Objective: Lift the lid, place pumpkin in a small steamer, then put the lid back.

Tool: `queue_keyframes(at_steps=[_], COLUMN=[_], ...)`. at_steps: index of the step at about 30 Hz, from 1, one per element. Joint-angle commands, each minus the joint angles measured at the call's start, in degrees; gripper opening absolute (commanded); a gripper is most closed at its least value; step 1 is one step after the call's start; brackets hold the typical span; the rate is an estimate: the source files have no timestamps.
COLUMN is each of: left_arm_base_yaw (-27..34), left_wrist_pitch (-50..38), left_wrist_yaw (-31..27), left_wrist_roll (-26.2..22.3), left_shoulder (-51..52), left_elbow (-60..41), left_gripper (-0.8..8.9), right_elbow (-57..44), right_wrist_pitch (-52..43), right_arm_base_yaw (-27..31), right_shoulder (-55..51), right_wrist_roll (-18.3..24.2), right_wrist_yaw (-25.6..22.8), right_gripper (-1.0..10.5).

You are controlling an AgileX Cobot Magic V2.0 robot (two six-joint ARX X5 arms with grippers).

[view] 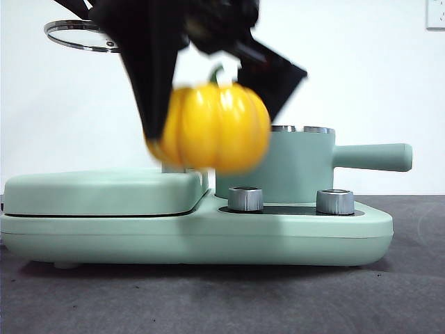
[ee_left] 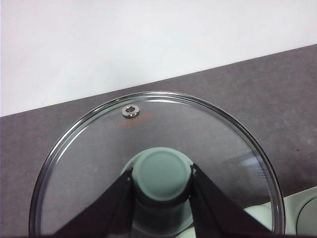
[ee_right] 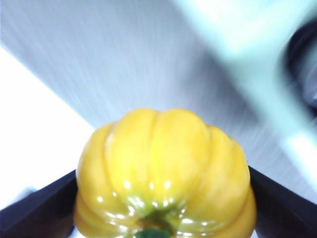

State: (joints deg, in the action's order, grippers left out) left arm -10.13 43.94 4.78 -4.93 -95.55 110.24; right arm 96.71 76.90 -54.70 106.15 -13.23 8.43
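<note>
Two steel dials (view: 245,198) stand at the near edge of the mint-green cooker base (view: 195,236), which rests on the dark table (view: 222,299). On the base's left part lies the flat griddle cover (view: 104,191); on its right part, behind the dials, stands the small steamer (view: 299,163), open at its steel rim, with its long side handle reaching toward the base's right end.

Just in front of the steamer and a little to its left, the pumpkin (view: 212,129) hangs in the air, clear of the base and blurred. The right gripper (view: 208,104) has it clamped, one black jaw pressed against each flank, green stem up between them. In the right wrist view the pumpkin (ee_right: 163,173) fills the space between the two jaws.

Farther back and higher, over the base's left end, the lid (view: 80,35) is held aloft, well clear of the pot. The left gripper (ee_left: 162,181) is closed on its mint-green knob, as the left wrist view shows, with the glass disc (ee_left: 158,163) roughly level below it.

By my reading the second step is in hand: the lid is off and the pumpkin is in transit. The next move calls for bringing the pumpkin over the steamer's open mouth, lowering it inside the rim without striking the steel edge, and releasing it. The fit looks loose, so centring matters little.
</note>
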Motion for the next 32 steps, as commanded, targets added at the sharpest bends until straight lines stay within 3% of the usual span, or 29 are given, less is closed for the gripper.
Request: queue_keyframes(at_steps=[1, 6, 11, 18, 32], left_arm_base_yaw=[0.04, 0.04, 0.04, 0.04, 0.04], left_wrist_pitch=[-1.42, -1.31, -1.38, -1.51, -1.53], left_wrist_yaw=[0.17, 0.17, 0.17, 0.17, 0.17], left_wrist_roll=[0.5, 0.85, 1.16, 1.16, 1.14], left_shoulder=[0.37, 0.37, 0.37, 0.37, 0.35], left_elbow=[1.84, 1.84, 1.81, 1.81, 1.81], left_gripper=[0.17, 0.17, 0.17, 0.17, 0.17], right_elbow=[5.46, 12.13, 16.68, 18.97, 19.02], right_wrist_pitch=[4.17, 4.17, 2.64, -1.86, -5.51], right_arm_base_yaw=[2.1, 8.74, 16.11, 24.17, 26.27], right_shoulder=[0.98, 1.03, 1.11, 1.14, 8.9], right_wrist_roll=[1.33, 2.19, 3.67, 5.07, 6.84], right_wrist_yaw=[-1.14, -1.31, -5.35, -5.25, -3.26], right_gripper=[4.0, 4.0, 4.0, 4.0, 4.0])
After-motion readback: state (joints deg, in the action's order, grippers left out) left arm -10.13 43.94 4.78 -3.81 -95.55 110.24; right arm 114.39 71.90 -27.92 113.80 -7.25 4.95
